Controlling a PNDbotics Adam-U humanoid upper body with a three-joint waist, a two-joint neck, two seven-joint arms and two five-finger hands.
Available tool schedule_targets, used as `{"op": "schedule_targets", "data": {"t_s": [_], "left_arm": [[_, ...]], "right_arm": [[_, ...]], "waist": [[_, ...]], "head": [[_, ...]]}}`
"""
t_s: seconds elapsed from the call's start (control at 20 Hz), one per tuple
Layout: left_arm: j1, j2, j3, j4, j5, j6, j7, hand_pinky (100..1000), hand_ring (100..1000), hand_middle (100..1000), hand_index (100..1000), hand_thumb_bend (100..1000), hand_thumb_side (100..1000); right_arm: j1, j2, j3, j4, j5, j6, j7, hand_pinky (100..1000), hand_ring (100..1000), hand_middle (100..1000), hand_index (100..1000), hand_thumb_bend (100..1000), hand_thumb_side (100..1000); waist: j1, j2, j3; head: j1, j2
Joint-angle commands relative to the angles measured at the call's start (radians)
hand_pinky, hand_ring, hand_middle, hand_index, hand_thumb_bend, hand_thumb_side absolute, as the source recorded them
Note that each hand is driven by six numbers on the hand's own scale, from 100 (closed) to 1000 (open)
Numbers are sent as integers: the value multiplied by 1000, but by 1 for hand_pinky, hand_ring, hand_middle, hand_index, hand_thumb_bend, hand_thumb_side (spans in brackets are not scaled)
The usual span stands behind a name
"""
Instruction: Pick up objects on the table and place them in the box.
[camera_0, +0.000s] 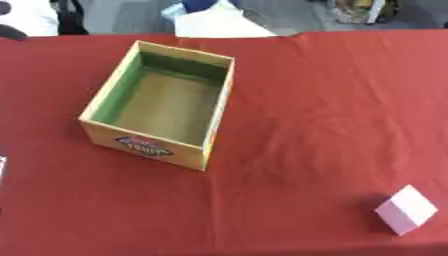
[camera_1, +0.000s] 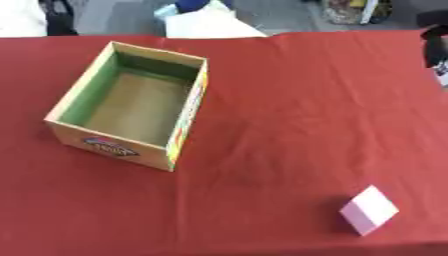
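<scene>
An open cardboard box (camera_0: 101, 98) with green inner walls and a printed label on its front stands on the left half of the red table, with nothing visible inside. A small pale pink block (camera_1: 368, 210) lies alone near the front right corner. At the upper left edge of the left eye view shows a dark rounded part, seemingly my left hand (camera_0: 9, 33). At the upper right edge of the right eye view shows a dark part, seemingly my right hand (camera_1: 434, 40). Both are far from the box and the block.
The red cloth (camera_0: 324, 100) covers the whole table, slightly wrinkled between box and block. Beyond the far edge lie a white bag (camera_0: 219, 22) and other clutter on the floor. A pale sliver (camera_0: 2, 166) shows at the left edge.
</scene>
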Motion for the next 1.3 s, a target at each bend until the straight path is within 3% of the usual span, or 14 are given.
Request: {"op": "schedule_targets", "data": {"t_s": [0.05,0.7,1.3], "left_arm": [[-3,30,0,-17,-1,1,-4,542,691,592,782,100,778],[3,36,-6,-17,-1,4,-10,541,691,592,783,100,778],[12,43,-13,-17,-1,7,-17,540,692,592,783,100,778]], "right_arm": [[3,-62,3,-18,38,-28,23,850,803,820,883,100,1000],[46,-107,60,-18,74,-115,115,855,833,849,888,100,1000],[58,-137,123,-18,57,-156,197,859,844,856,893,100,1000]], "waist": [[-3,-17,-6],[-3,-21,-30],[-8,-32,-53]], "head": [[10,11],[40,17],[70,30]]}}
